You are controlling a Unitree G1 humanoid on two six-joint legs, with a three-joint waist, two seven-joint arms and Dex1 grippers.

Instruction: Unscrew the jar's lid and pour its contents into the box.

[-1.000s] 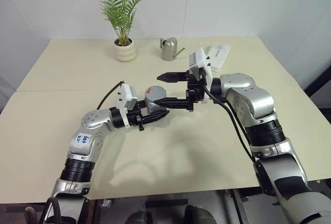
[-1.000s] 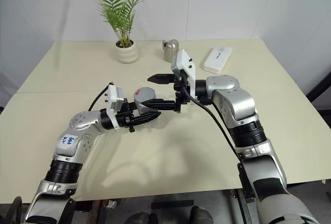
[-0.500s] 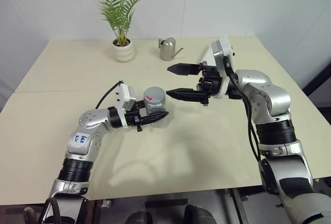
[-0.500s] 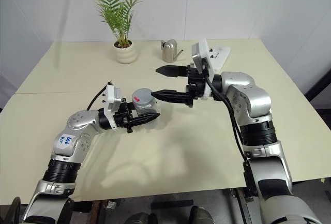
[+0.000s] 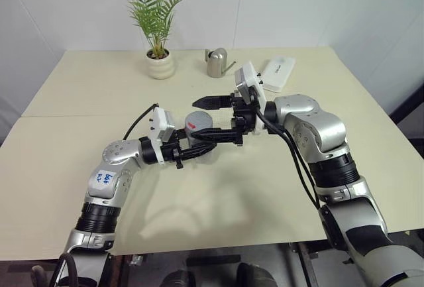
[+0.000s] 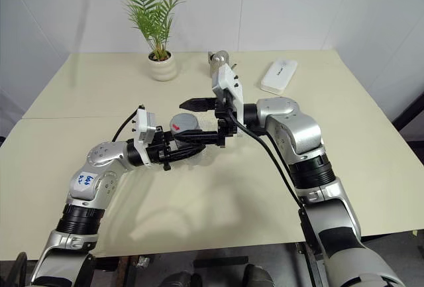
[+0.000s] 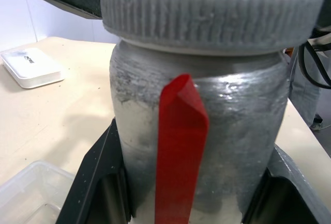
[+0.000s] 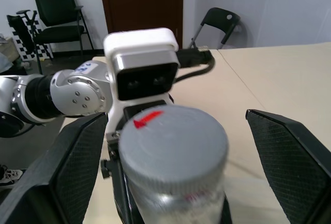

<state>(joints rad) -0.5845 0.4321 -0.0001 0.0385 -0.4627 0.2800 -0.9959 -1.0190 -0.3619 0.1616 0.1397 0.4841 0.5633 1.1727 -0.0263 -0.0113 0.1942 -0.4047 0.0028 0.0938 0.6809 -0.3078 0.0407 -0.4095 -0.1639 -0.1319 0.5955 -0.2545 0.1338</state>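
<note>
- My L gripper (image 5: 199,150) was clamped on the jar (image 5: 197,130), held above the table (image 5: 79,101) mid-front.
- Lid (image 8: 173,144) was on the jar, red mark up.
- My R gripper (image 5: 212,118) stood wide, fingers either side of lid, not touching.
- Box (image 7: 28,195) sat below jar.

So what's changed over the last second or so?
The right gripper, jaws wide open throughout, pulled away from the jar toward the robot's right, then came back; its jaws now straddle the lid without closing. The left gripper stayed put, still clamped on the jar. Lid still on.
</note>
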